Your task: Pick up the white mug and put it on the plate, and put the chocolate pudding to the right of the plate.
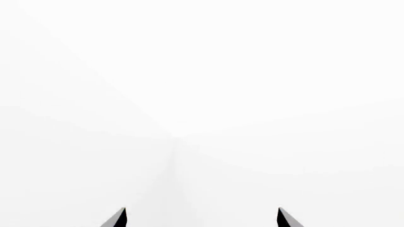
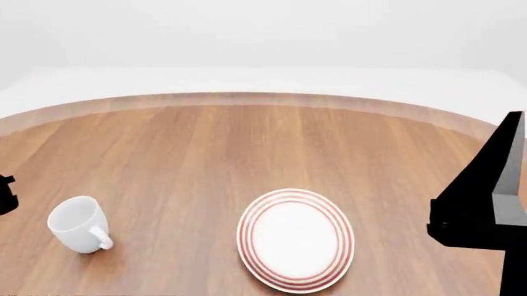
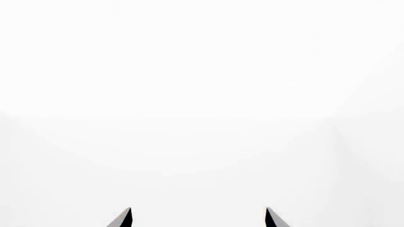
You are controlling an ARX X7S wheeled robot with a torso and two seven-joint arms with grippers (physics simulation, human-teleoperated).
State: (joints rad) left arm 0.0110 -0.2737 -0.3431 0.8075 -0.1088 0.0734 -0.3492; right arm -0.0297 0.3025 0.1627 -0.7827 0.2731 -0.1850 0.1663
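Standing on the wooden table (image 2: 247, 148), the white mug (image 2: 76, 223) sat upright at the lower left of the head view, its loop handle turned toward the lower right and its mouth open to the camera. The plate (image 2: 295, 240), white with red rings round its rim, lay flat at the lower middle of the same frame, well apart from the mug, with nothing on it. No pudding carton showed in any picture.

At the right edge of the head view a black and grey part of the right arm (image 2: 482, 216) hung above the table, to the right of the plate and not touching it. A small black piece of the left arm (image 2: 5, 194) poked in at the left edge, near the mug but clear of it.

Each wrist view showed only blank white surroundings. The left gripper (image 1: 202, 220) had its two dark fingertips (image 1: 117, 220) set wide apart with nothing between them, and the right gripper (image 3: 197, 220) likewise held its fingertips (image 3: 123, 220) spread wide and gripped nothing.
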